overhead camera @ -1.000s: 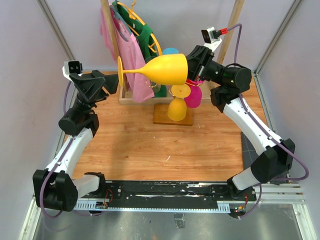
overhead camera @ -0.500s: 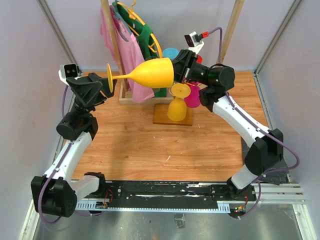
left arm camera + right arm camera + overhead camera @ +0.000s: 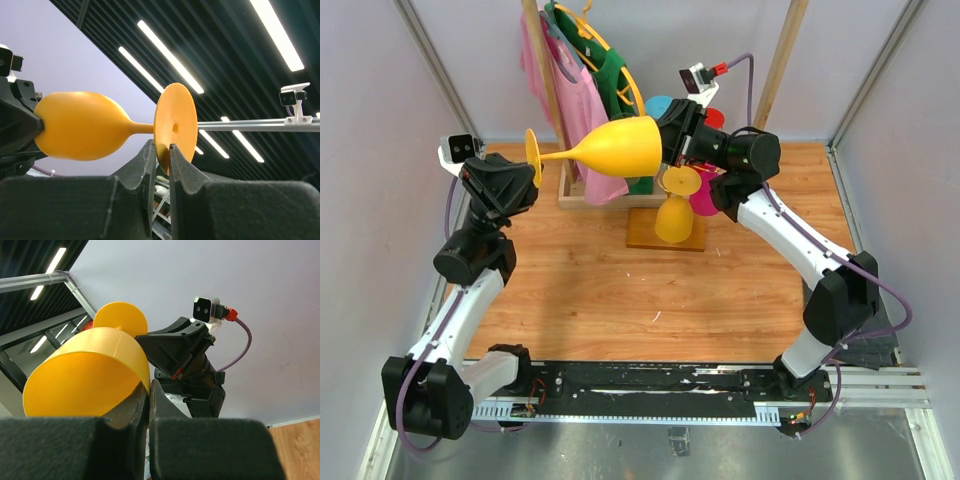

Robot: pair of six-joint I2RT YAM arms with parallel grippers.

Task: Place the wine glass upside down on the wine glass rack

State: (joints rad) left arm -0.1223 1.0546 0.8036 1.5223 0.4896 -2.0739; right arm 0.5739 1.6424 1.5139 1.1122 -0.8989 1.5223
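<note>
A yellow wine glass (image 3: 615, 146) hangs level in the air, its bowl to the right and its foot to the left. My right gripper (image 3: 670, 140) is shut on the bowl's rim, with one finger inside and one outside in the right wrist view (image 3: 148, 382). My left gripper (image 3: 533, 165) pinches the lower edge of the round foot (image 3: 175, 125) between its jaws (image 3: 161, 147). The wine glass rack stands behind and below on its wooden base (image 3: 642, 235). Its gold post is mostly hidden.
On the rack hang a yellow glass (image 3: 672, 215), a pink one (image 3: 708, 195) and a blue one (image 3: 660, 103). A wooden clothes rail with pink and green shirts (image 3: 582, 110) stands at the back left. Grey walls enclose the table.
The right arm carried the yellow glass to the left, toward the left gripper. The left gripper, open before, has closed its jaws on the glass's foot.
</note>
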